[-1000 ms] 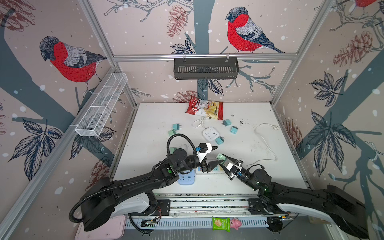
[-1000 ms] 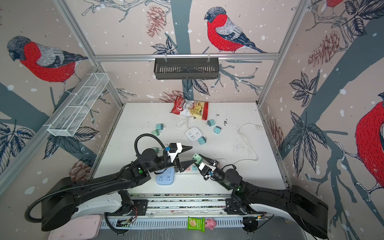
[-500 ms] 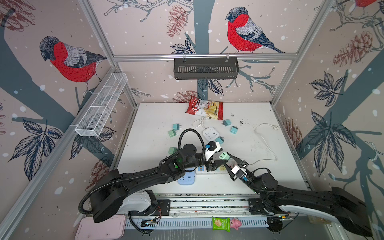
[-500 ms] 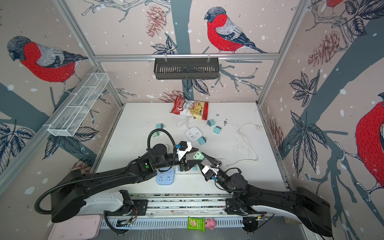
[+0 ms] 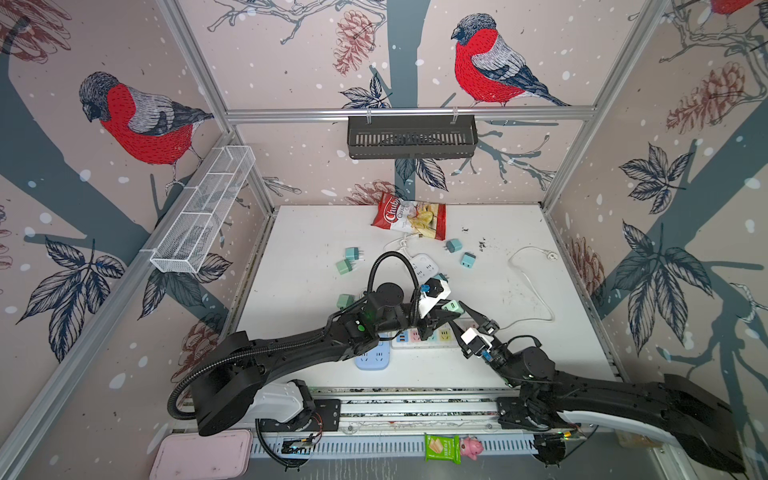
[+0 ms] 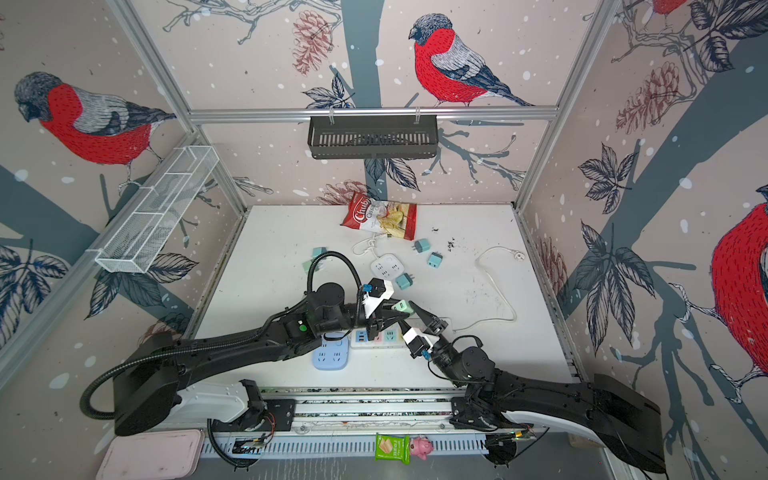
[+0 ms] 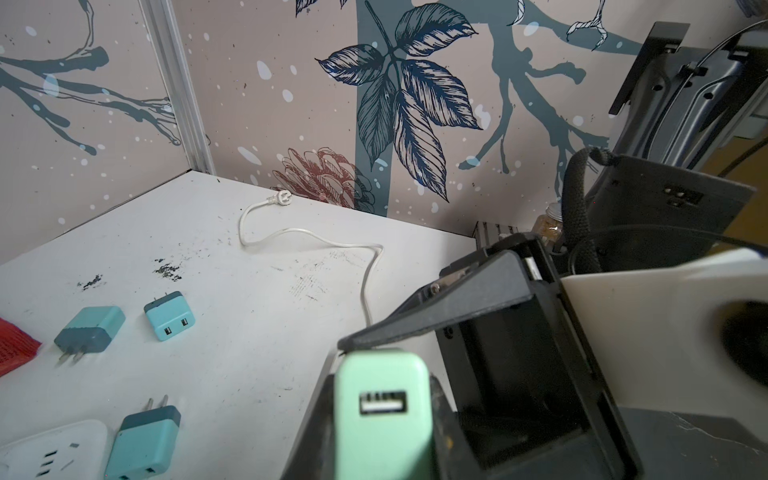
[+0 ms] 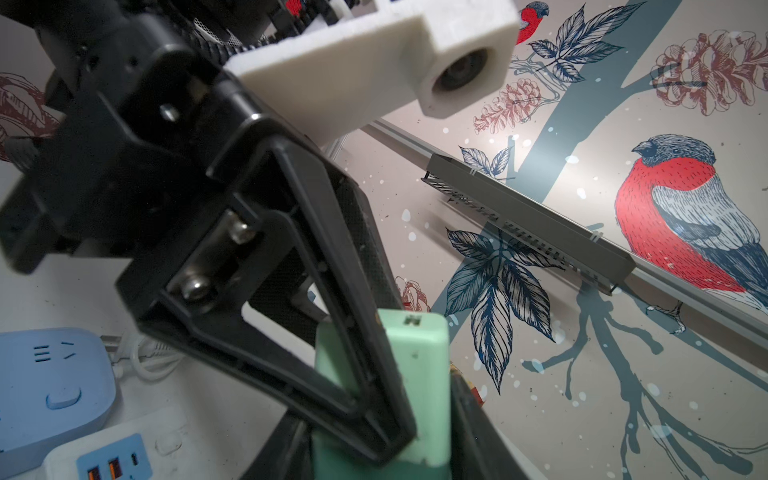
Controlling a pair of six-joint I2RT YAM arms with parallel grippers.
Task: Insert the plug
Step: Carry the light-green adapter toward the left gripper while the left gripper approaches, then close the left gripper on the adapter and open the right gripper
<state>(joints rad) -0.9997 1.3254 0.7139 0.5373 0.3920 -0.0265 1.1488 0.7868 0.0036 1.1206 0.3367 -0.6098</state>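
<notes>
The mint-green plug hangs in the air just above the white power strip with coloured sockets. Both grippers are shut on it. My left gripper pinches it from the left, and its USB port faces the left wrist camera. My right gripper holds the same plug from the right. In the right wrist view a black left finger crosses in front of the plug. The prongs are hidden.
A light-blue power strip lies under the left arm. Farther back lie a white square socket block, several teal plugs, a chips bag and a loose white cable. A black basket hangs on the back wall.
My left gripper moved right to the plug held in the right gripper and went from open to shut on it. The right gripper kept its hold and shifted slightly.
</notes>
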